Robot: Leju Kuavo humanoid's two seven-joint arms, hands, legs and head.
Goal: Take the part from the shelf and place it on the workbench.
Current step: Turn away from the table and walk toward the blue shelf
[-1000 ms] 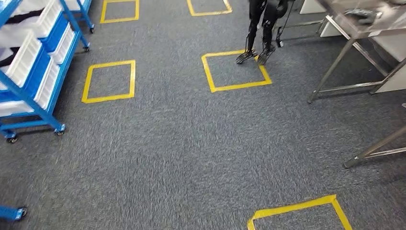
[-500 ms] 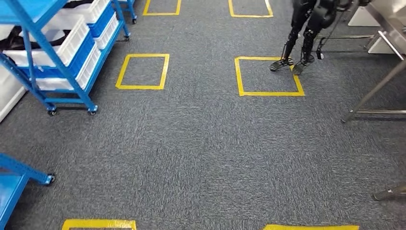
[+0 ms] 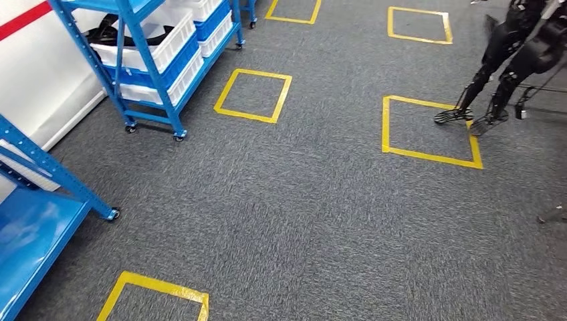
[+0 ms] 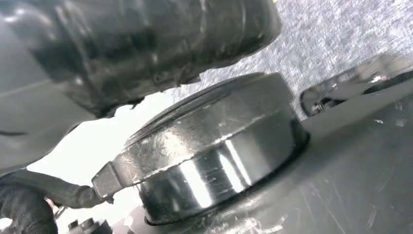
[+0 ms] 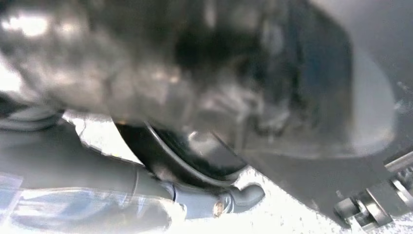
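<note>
While my arms hang at my sides, the wrist views give blurred dark body parts, so I cannot tell whether my fingers are apart or together. At the lower left of the head view lies a bright blue metal shelf board (image 3: pixel 30 251) on a slanted blue post, with a yellow tape square (image 3: pixel 155 294) on the grey carpet floor (image 3: pixel 314 221) just beside it. Farther off, at the upper left, stands a blue wheeled shelf rack (image 3: pixel 150 60) carrying white plastic bins (image 3: pixel 157 43); a dark part (image 3: pixel 110 30) lies in the top bin. More yellow squares lie beyond. At the upper right, a black two-legged robot (image 3: pixel 508 60) stands on one square's right edge.
</note>
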